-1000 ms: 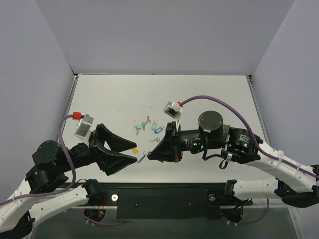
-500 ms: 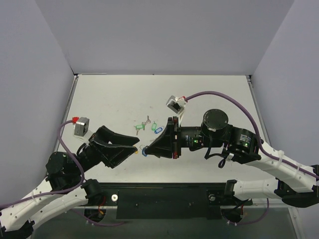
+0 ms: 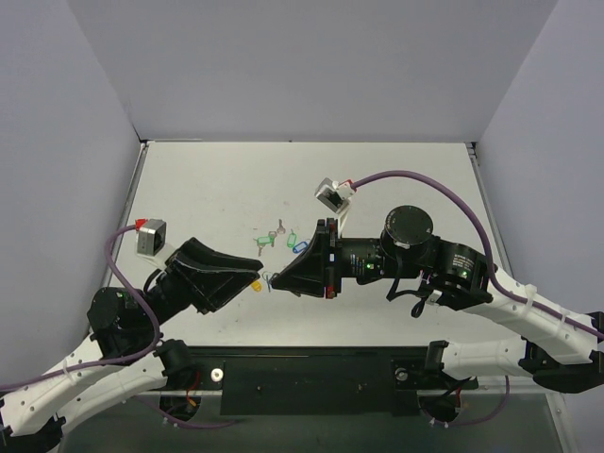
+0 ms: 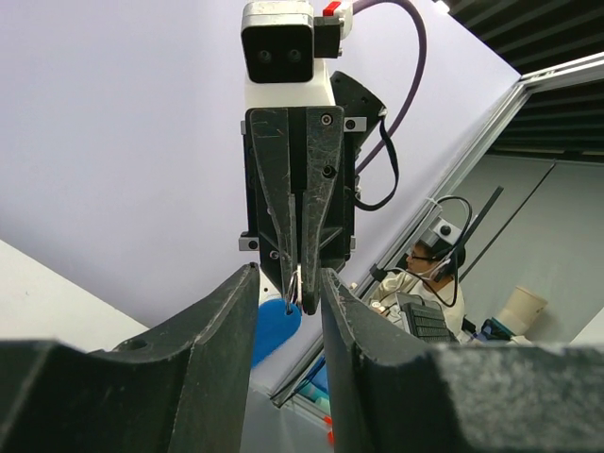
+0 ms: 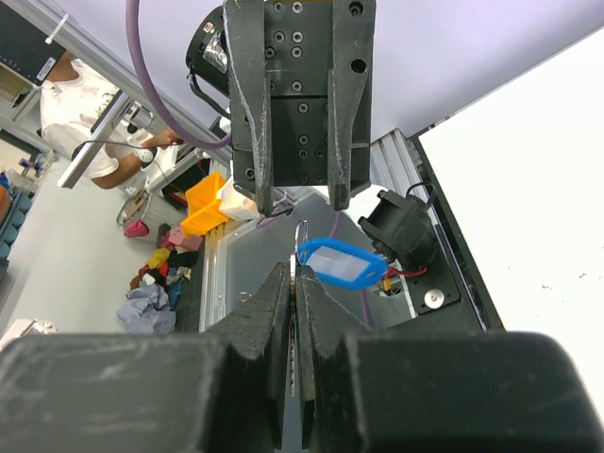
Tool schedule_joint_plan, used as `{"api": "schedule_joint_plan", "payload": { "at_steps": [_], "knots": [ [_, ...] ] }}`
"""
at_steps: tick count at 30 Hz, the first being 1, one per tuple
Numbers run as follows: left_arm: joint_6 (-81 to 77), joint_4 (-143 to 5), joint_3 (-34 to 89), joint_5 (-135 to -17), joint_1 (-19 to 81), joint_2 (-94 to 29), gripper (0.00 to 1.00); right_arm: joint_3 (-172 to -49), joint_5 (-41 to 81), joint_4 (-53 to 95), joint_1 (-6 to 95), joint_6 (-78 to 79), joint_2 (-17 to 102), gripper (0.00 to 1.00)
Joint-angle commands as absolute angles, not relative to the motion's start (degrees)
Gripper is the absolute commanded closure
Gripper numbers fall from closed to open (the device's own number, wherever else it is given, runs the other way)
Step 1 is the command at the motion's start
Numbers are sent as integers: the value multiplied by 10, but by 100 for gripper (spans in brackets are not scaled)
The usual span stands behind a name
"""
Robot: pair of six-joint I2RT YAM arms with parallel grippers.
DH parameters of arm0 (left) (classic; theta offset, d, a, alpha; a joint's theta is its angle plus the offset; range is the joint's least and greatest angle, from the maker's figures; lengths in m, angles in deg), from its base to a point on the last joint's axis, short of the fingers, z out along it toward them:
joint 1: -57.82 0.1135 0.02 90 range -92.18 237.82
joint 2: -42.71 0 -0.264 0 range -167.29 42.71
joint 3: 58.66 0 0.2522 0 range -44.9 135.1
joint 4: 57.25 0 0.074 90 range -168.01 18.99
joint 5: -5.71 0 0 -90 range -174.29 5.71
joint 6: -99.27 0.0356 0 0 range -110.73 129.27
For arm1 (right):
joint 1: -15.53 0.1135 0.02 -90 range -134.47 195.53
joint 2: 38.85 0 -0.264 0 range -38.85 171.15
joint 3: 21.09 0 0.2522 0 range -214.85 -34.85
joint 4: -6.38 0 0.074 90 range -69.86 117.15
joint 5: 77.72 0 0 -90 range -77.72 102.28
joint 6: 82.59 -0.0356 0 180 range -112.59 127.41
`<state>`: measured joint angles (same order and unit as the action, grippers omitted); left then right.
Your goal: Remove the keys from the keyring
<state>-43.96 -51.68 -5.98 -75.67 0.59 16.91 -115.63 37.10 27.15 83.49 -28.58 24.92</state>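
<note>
Right claw point(image 5: 294, 272) pinches the keyring point(image 5: 303, 229) shut, left claw point(image 4: 288, 283) half-open facing it (green-tagged keys point(image 3: 291, 239) behind).

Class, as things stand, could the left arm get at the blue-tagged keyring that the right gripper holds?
Probably yes. The left gripper faces the right gripper tip to tip, jaws partly open, only the keyring between them. The keyring and its blue tag stick out past the shut right jaws, towards it.

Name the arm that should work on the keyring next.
Left. The right gripper is shut on the thin metal keyring with its deep-blue oval tag; the left gripper, jaws open, faces it.
</note>
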Motion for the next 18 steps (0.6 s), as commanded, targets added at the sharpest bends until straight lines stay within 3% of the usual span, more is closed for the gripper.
{"api": "schedule_joint_plan", "payload": {
  "at_steps": [1, 10, 14, 17, 18],
  "knots": [
    [-448, -475, -55, -743, 6, 160, 59, -1157, 367, 232, 836, -286, 251, 100],
    [-453, -471, -50, -717, 5, 139, 65, -1155, 366, 230, 835, -285, 249, 100],
    [-455, -469, -50, -715, 6, 135, 79, -1154, 366, 231, 835, -285, 248, 100],
    [-455, -468, -50, -715, 6, 134, 100, -1152, 365, 231, 835, -285, 248, 100],
    [-455, -471, -50, -715, 6, 135, 100, -1152, 366, 231, 835, -286, 247, 100]
  ]
}}
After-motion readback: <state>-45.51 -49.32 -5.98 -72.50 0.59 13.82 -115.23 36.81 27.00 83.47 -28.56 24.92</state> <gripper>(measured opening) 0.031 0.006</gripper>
